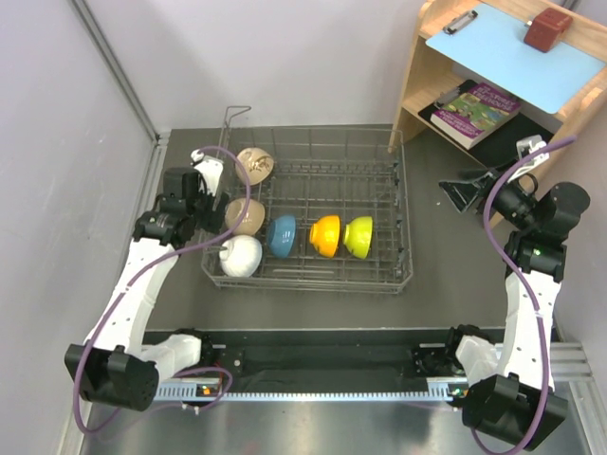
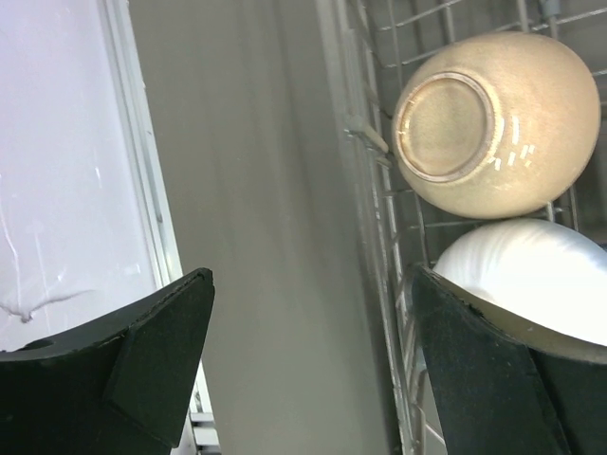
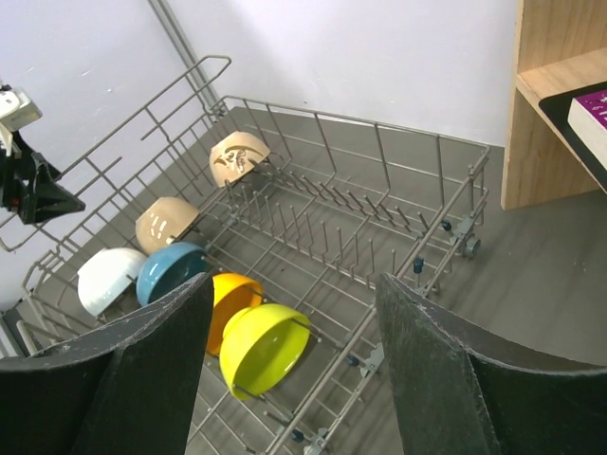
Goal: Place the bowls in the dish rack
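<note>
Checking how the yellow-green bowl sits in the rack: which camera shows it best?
The right wrist view: the yellow-green bowl is large, tipped on edge among the dish rack wires, beside the orange bowl. The top view shows it small, from above. The left wrist view misses it.

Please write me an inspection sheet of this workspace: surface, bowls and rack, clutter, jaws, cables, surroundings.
Surface: dark grey table, bare around the rack.
Job's things: six bowls, all in the rack. Patterned bowl, tan bowl and white bowl at its left end; blue bowl, orange bowl and yellow-green bowl in a row.
Clutter: nothing seen.
Grippers: left gripper outside the rack's left side, jaws open, empty; right gripper right of the rack, jaws open, empty.
Cables: purple left cable and right cable, one along each arm.
Surroundings: white wall; wooden shelf with book, clipboard, red-brown block.
</note>
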Robot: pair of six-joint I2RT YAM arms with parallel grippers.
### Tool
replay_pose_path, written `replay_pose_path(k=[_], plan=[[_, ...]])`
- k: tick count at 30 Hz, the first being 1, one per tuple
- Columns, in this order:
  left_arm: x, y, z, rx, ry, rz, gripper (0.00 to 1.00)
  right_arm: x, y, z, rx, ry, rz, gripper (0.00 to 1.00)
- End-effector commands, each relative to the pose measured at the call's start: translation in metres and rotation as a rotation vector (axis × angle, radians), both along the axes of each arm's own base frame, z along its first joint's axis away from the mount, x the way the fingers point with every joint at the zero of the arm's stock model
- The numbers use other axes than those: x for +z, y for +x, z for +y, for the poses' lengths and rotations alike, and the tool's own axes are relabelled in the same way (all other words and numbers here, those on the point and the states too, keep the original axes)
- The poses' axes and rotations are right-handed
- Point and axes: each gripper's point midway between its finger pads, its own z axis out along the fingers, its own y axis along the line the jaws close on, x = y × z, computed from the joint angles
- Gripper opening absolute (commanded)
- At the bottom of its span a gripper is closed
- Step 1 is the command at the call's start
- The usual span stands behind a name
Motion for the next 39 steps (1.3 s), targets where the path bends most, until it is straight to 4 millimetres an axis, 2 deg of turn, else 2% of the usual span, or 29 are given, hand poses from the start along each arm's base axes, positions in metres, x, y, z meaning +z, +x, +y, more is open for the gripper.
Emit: replay_pose_path(k=[1,6,8,10,11,12,13,14,16,17,19,20,22,23,24,25,26,28,29,34,35,36,39], plan=[[-0.006,-0.031,0.0,-0.009,-0.026,0.076,0.89,0.029,-0.007,0.001,-0.004,-0.041,-0.091,0.68],[0.003,-0.042,-0.002,-0.025,-0.039,0.073,0.89,0.03,-0.007,0.001,-0.004,-0.04,-0.09,0.69],[0.013,-0.038,-0.001,-0.029,-0.029,0.035,0.91,0.031,-0.006,0.0,-0.008,-0.039,-0.091,0.69],[0.027,-0.025,-0.001,-0.031,-0.023,-0.026,0.98,0.033,-0.003,-0.002,-0.016,-0.028,-0.091,0.69],[0.045,-0.018,-0.002,-0.042,-0.02,-0.075,0.99,0.032,-0.001,-0.003,-0.02,-0.022,-0.088,0.7],[0.052,-0.01,-0.005,-0.054,-0.028,-0.092,0.99,0.035,0.0,-0.003,-0.022,-0.014,-0.086,0.7],[0.063,-0.004,-0.007,-0.061,-0.032,-0.122,0.99,0.033,0.004,-0.005,-0.027,-0.005,-0.073,0.76],[0.092,0.004,-0.011,-0.071,-0.05,-0.197,0.99,0.033,0.007,-0.006,-0.026,-0.003,-0.06,0.8],[0.115,0.014,-0.023,-0.122,-0.093,-0.241,0.99,0.031,0.013,-0.011,-0.042,-0.017,-0.022,0.94],[0.144,0.017,-0.028,-0.136,-0.119,-0.31,0.99,0.03,0.015,-0.013,-0.046,-0.023,-0.005,0.97],[0.165,0.02,-0.041,-0.201,-0.161,-0.353,0.99,0.028,0.018,-0.017,-0.066,-0.044,0.032,1.0],[0.186,0.021,-0.043,-0.202,-0.184,-0.418,0.99,0.028,0.018,-0.018,-0.068,-0.052,0.045,0.99],[0.203,0.016,-0.046,-0.22,-0.197,-0.487,0.99,0.027,0.019,-0.023,-0.086,-0.099,0.087,1.0],[0.197,0.018,-0.046,-0.217,-0.201,-0.495,0.99,0.025,0.019,-0.026,-0.101,-0.117,0.107,1.0],[0.212,0.013,-0.044,-0.216,-0.204,-0.572,0.99,0.025,0.015,-0.028,-0.108,-0.148,0.13,1.0],[0.212,0.013,-0.042,-0.204,-0.206,-0.596,0.99,0.021,0.018,-0.034,-0.139,-0.173,0.152,1.0],[0.202,0.01,-0.041,-0.194,-0.216,-0.594,0.99,0.016,0.014,-0.037,-0.148,-0.205,0.176,1.0],[0.197,0.012,-0.037,-0.181,-0.23,-0.596,0.99,0.013,0.011,-0.044,-0.191,-0.274,0.148,1.0],[0.193,0.013,-0.032,-0.163,-0.234,-0.586,0.99,0.006,0.01,-0.047,-0.2,-0.291,0.149,1.0],[0.189,0.017,0.012,-0.041,-0.194,-0.586,0.99,0.007,-0.004,-0.049,-0.233,-0.368,0.1,1.0],[0.187,0.018,0.006,-0.088,-0.217,-0.576,0.99,0.004,-0.005,-0.048,-0.225,-0.372,0.107,0.99],[0.185,0.018,0.015,-0.076,-0.219,-0.572,0.99,0.005,-0.008,-0.047,-0.223,-0.382,0.098,1.0],[0.176,0.023,0.024,-0.101,-0.279,-0.547,0.99,0.005,-0.01,-0.045,-0.208,-0.383,0.1,1.0]])
